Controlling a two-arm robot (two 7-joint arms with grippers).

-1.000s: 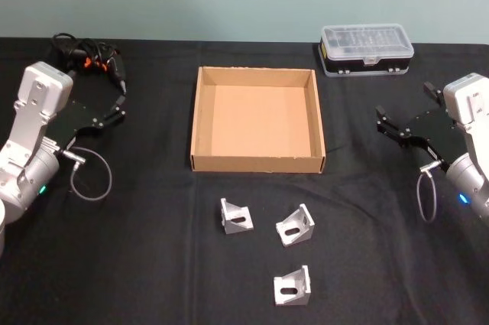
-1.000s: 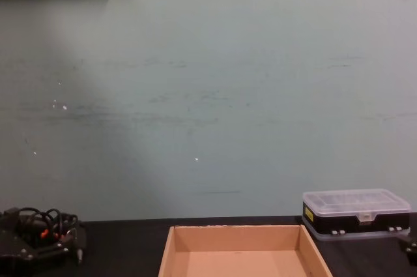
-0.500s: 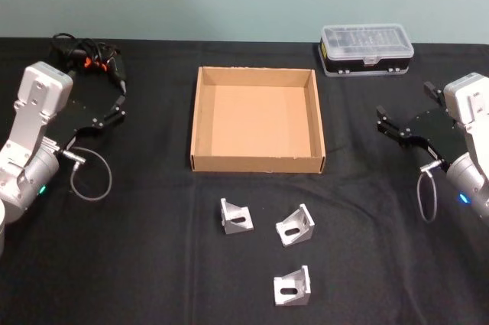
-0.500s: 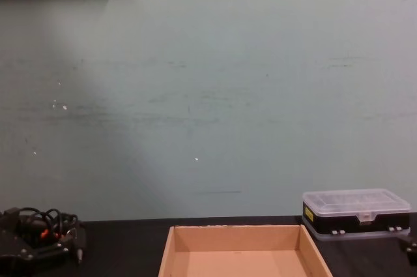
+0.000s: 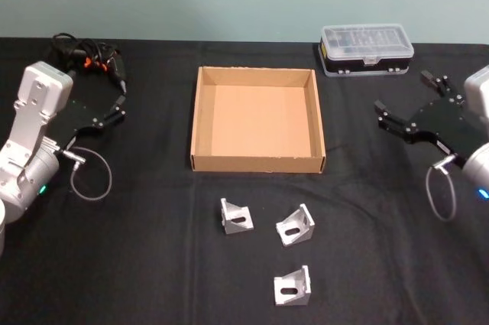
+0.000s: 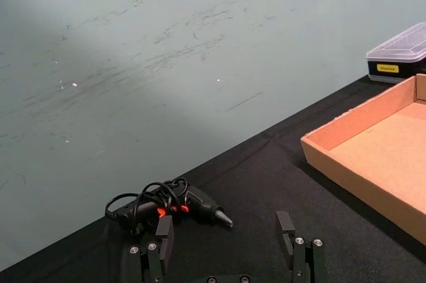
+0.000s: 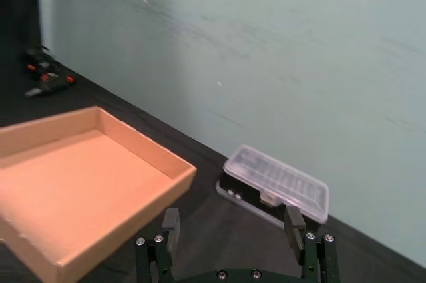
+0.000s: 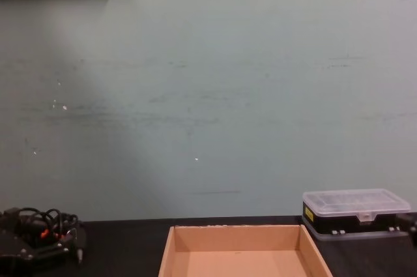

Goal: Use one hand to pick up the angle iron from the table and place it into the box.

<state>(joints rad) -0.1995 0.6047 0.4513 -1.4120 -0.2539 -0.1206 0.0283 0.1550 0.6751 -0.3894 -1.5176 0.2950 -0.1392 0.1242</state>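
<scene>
Three silver angle irons lie on the black table (image 5: 137, 256) in front of the box: one (image 5: 235, 216) at the left, one (image 5: 295, 225) to its right, one (image 5: 293, 286) nearest me. The tan cardboard box (image 5: 257, 162) is empty, its rim also showing in the chest view (image 8: 238, 229). My right gripper (image 5: 403, 92) hovers open to the right of the box, its fingers (image 7: 171, 220) wide apart with nothing between them. At the table's left, my left gripper (image 5: 121, 101) is open too, its fingers (image 6: 285, 225) spread and empty.
A black case with a clear lid (image 5: 367, 49) stands at the back right, beyond the right gripper. A black hot glue gun with a coiled cable (image 5: 88, 58) lies at the back left, just past the left gripper. Bare table surrounds the angle irons.
The right gripper has lifted and shifted a little back and to the right, fingers still apart. The left arm and the angle irons have not moved.
</scene>
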